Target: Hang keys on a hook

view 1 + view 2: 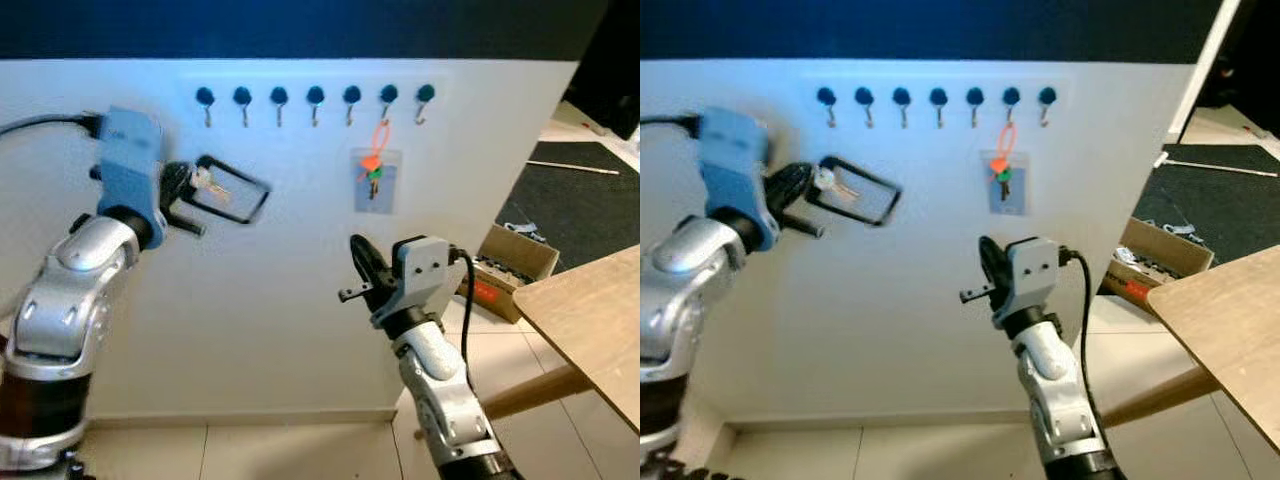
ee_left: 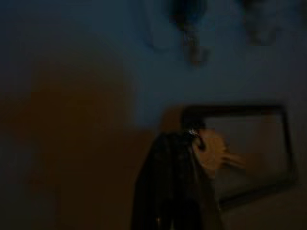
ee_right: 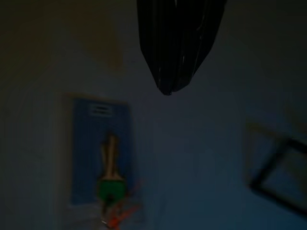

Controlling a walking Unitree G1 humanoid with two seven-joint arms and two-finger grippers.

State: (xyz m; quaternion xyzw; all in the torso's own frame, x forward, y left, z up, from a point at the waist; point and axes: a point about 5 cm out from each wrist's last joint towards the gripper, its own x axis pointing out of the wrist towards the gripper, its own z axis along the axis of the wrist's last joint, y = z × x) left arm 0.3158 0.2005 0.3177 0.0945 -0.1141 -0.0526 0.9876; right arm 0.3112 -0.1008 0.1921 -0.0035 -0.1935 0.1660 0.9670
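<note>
At lower right, the right gripper (image 1: 362,262) is raised before the white wall (image 1: 290,330), its black fingers pressed together on nothing and pointing up toward the row of hooks. At right a wooden desk (image 1: 590,310) corner is seen, with a cardboard box (image 1: 520,262) on the floor beyond it. Nearer the camera at left, the left gripper (image 1: 182,195) is held high near the wall, its fingers closed on a bunch of keys (image 1: 210,184) carrying a black rectangular tag frame (image 1: 238,192), whose long axis runs rightward and slightly downward. On the wall above, seven hooks (image 1: 278,104) with dark round heads are set in a line; the leftmost ones lie above and just right of the held keys, so the left arm is judged the nearer. A second key set (image 1: 373,178) on an orange loop hangs from the sixth hook over a blue card. The dim left wrist view shows the keys at the fingertips; the right wrist view shows the hanging set.
</note>
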